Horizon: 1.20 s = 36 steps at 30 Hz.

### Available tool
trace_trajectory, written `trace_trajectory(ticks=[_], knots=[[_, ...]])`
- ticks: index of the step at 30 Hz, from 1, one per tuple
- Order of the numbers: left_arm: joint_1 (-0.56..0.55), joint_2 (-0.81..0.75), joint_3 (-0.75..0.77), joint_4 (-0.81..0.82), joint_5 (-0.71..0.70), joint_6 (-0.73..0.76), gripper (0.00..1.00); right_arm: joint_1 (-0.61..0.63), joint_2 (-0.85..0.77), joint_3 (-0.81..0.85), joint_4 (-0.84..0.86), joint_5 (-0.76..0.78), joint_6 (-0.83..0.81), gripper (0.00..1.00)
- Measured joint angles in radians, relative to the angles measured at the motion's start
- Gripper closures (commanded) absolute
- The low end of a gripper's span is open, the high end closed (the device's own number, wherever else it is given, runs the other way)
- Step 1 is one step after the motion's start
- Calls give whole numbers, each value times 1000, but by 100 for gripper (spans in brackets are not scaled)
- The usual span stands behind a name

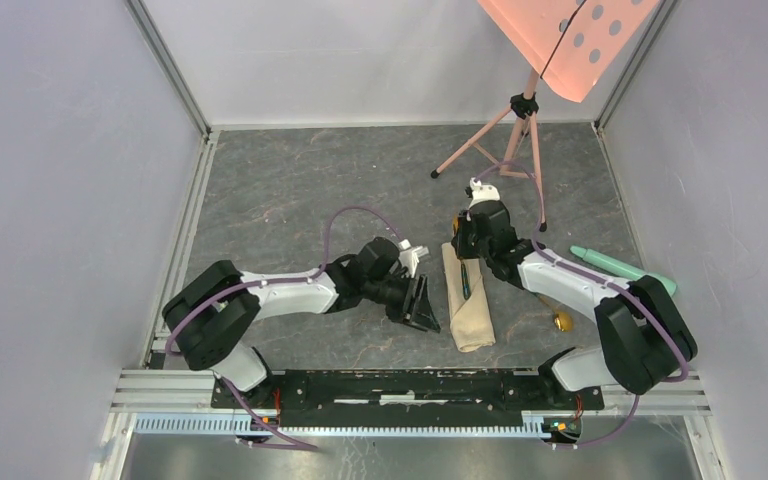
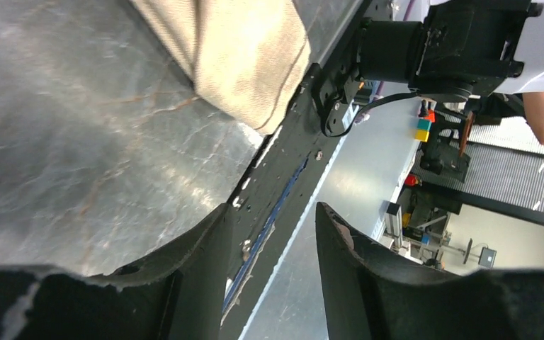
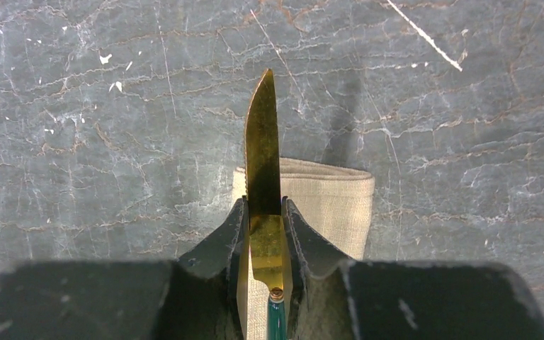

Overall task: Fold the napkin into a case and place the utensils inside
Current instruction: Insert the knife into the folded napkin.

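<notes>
Right wrist only: end effector (image 3: 263, 207) pinches gold knife (image 3: 263, 156).

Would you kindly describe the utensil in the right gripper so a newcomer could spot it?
On the grey table, find the folded beige napkin between the arms. Over its far end the right gripper pinches a knife: gold blade, teal handle, unlike the loose gold spoon.

Dark marbled table (image 1: 290, 200), carrying the folded beige case (image 1: 468, 305) near its middle, a gold spoon (image 1: 560, 318) just right, a mint-green cylinder (image 1: 615, 264) farther right, a pink tripod (image 1: 505, 140) far.
</notes>
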Motion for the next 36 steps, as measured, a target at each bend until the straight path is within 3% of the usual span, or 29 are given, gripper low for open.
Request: trace_trajectory(ticks=[5, 11, 23, 36], knots=[[-84, 41, 0, 89, -40, -46, 44, 8, 0, -25, 0, 8, 31, 100], [-148, 98, -8, 201, -93, -94, 51, 33, -8, -38, -40, 24, 75, 100], [-192, 247, -121, 518, -151, -290, 49, 106, -69, -51, -141, 100, 169, 99], [-205, 301, -124, 602, -204, -346, 60, 141, -85, -80, -190, 124, 216, 98]])
